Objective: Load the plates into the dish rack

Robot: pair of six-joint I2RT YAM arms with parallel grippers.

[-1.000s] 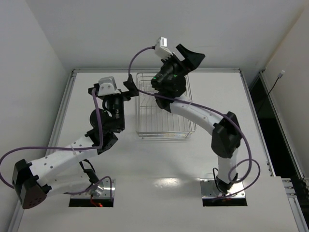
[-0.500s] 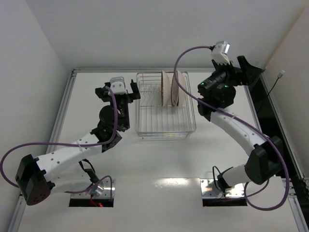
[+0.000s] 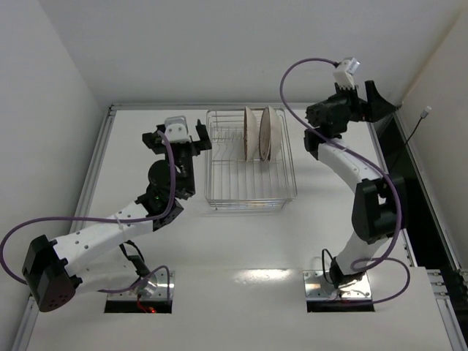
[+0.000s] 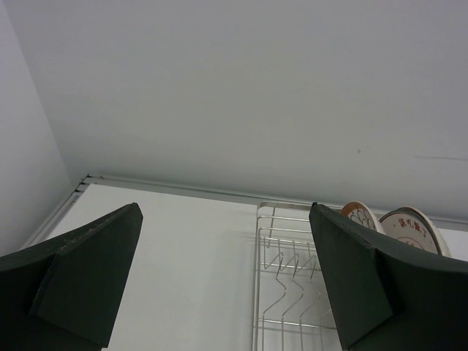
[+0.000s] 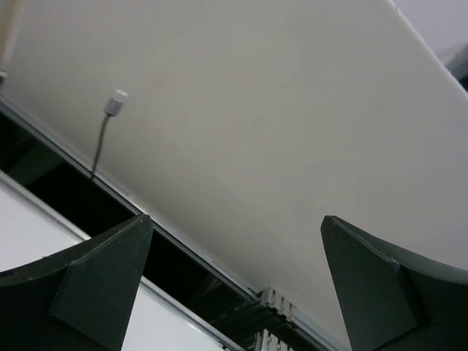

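Observation:
The silver wire dish rack (image 3: 251, 179) stands at the back middle of the table. Two orange-rimmed plates stand upright in its far right part, one (image 3: 251, 133) left of the other (image 3: 270, 133). No third plate shows. My left gripper (image 3: 178, 139) is open and empty, just left of the rack. In the left wrist view the gripper (image 4: 227, 285) frames the rack (image 4: 292, 285), with both plates (image 4: 361, 215) (image 4: 413, 223) at the right. My right gripper (image 3: 355, 108) is raised right of the rack. In the right wrist view it (image 5: 234, 285) is open, empty and faces the wall.
A metal rail (image 3: 219, 107) runs along the table's back edge below the white wall. A dark gap (image 3: 391, 146) lies past the table's right edge. A cable and plug (image 5: 110, 110) hang on the right wall.
My right arm has swung to the right, away from over the rack, uncovering the two standing plates. My left gripper has barely moved.

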